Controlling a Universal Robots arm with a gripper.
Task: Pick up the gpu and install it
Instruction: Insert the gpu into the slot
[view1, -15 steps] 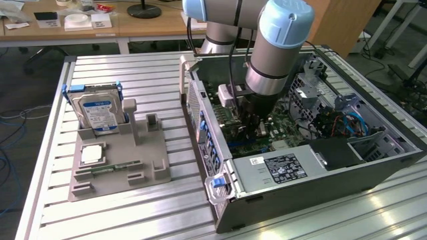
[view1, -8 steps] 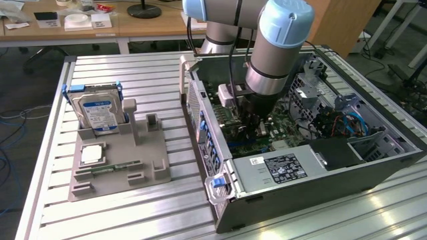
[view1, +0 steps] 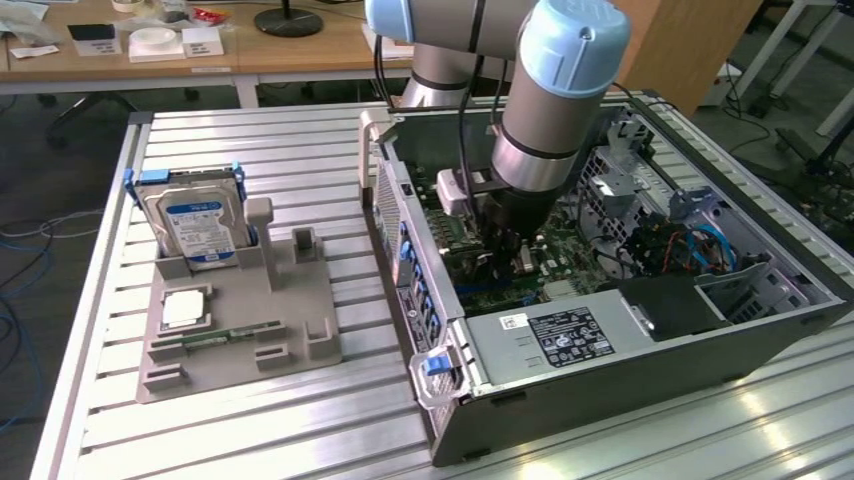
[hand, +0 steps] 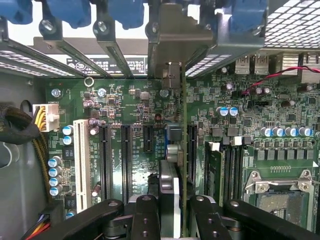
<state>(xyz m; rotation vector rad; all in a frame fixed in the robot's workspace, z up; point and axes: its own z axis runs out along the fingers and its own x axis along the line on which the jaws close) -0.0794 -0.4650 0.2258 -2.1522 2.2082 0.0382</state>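
1. While the black two-fingered gripper (hand: 172, 210) reaches into the open grey metal computer case (view1: 747, 330), its jaws are narrowed onto the thin flat gpu (hand: 183, 150).
2. Card stands edge-on over the green motherboard (hand: 125, 100), among its black slots.

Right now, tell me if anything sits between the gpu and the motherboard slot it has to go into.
Nothing visible does. The end effector is shut on the gpu, held on edge right over the motherboard inside the open computer case. The slots nearby look bare; the card's lower edge is hidden from view.
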